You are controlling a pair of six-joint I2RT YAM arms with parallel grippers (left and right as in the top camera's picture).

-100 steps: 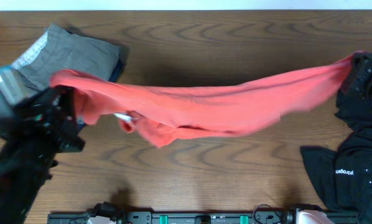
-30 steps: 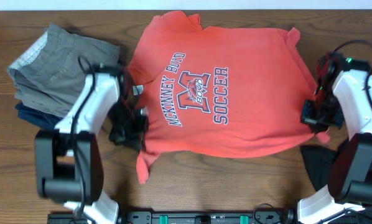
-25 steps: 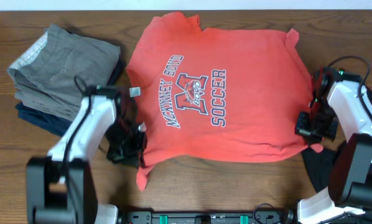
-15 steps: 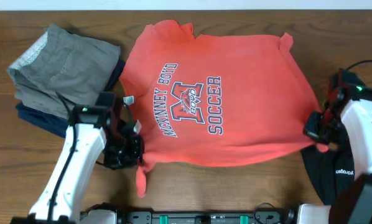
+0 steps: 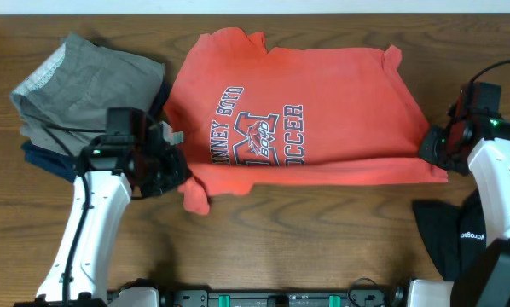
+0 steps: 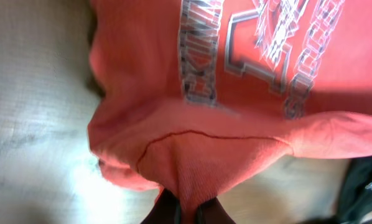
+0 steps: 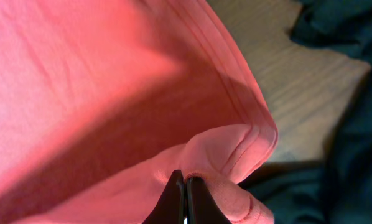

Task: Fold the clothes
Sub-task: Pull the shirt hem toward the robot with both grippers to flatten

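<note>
A coral-red T-shirt (image 5: 323, 94) with navy-and-white lettering lies spread on the table, its near edge doubled over the print. My left gripper (image 5: 171, 170) is shut on the shirt's near left corner (image 6: 192, 168); the cloth bunches up between its fingers (image 6: 167, 211). At the shirt's near right corner, my right gripper (image 5: 432, 152) is pinched shut on a fold of red cloth (image 7: 236, 149). The black garment (image 5: 468, 239) with small white print lies crumpled at the near right, under the right arm; it also shows beside the red cloth (image 7: 335, 143).
A grey folded garment (image 5: 84, 89) with a pale waistband sits on a navy folded garment (image 5: 55, 162) at the far left, close behind my left arm. Bare wooden tabletop (image 5: 306, 239) runs along the near side. A dark rail (image 5: 281, 298) lines the front edge.
Both grippers moved away from the front edge, carrying the shirt's near hem up over the lower lettering. The shirt now looks shorter front to back.
</note>
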